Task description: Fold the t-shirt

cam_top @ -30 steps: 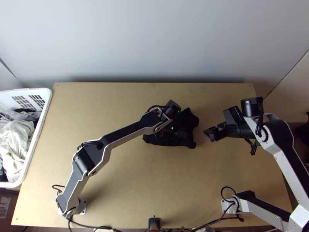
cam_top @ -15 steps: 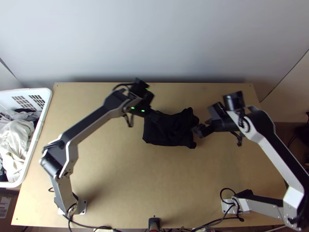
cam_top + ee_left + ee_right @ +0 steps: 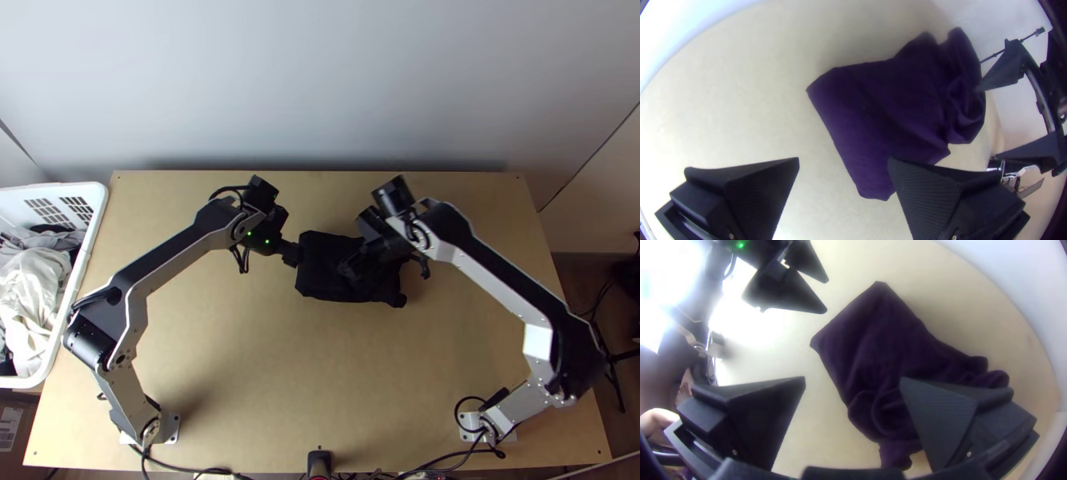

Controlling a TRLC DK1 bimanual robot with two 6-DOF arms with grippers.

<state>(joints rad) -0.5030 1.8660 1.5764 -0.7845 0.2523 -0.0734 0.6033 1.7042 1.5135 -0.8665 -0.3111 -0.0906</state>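
Observation:
The dark t-shirt (image 3: 322,276) lies as a compact folded bundle near the table's middle, smooth at its left part and bunched at its right. At its left edge is my left gripper (image 3: 292,253). My right gripper (image 3: 349,269) is above the middle of the cloth, covering part of it. In the left wrist view my left gripper (image 3: 843,162) stands open, with the t-shirt (image 3: 889,102) beyond its fingers. My right gripper (image 3: 852,381) is open too in the right wrist view, nothing held, the t-shirt (image 3: 889,351) below it.
A white basket (image 3: 85,276) with crumpled clothes stands off the table's left edge. Cables run along the near edge of the wooden table (image 3: 264,376), around a small black device (image 3: 318,462). In the right wrist view, a person's hand (image 3: 660,418) shows at the edge.
My left gripper has moved from over the t-shirt to its left side. The right gripper has come in from the right to above the cloth. The t-shirt's outline looks unchanged.

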